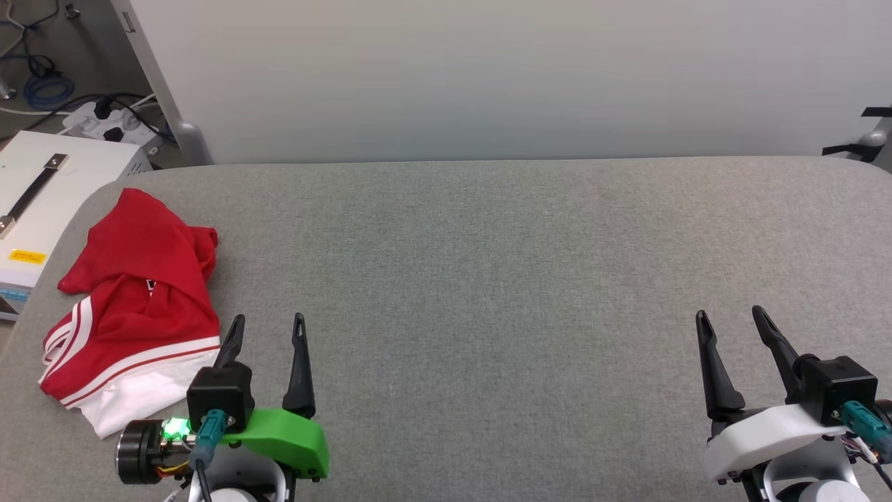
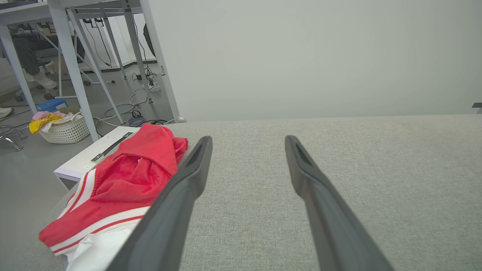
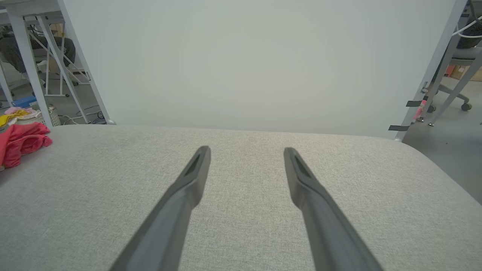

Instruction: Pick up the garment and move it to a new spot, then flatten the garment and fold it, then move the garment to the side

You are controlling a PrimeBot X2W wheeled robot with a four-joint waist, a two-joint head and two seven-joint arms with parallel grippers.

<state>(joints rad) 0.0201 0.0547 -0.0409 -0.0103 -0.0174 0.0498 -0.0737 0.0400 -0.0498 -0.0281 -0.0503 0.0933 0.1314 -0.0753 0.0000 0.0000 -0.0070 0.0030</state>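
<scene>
Garment: the garment [image 1: 132, 307] lies crumpled near the left edge of the grey table [image 1: 488, 279], with its white sleeve nearest the robot.
Left gripper [image 1: 269, 317]: jaws wide, holding nothing, just beside the heap on its right.
Right gripper [image 1: 729, 312]: jaws wide, holding nothing, well apart at the far right.
Step in hand: judged to be the first pick-up, not yet begun.
Doing it well: bring the left claw down over a raised red fold, then lift inward to the bare middle.
Surroundings: white case [image 1: 42, 202] beside the table; laundry basket [image 2: 64, 130] on the floor beyond.
Obstacles: none between claw and cloth, though dragging it outward risks a slip over the edge.
</scene>
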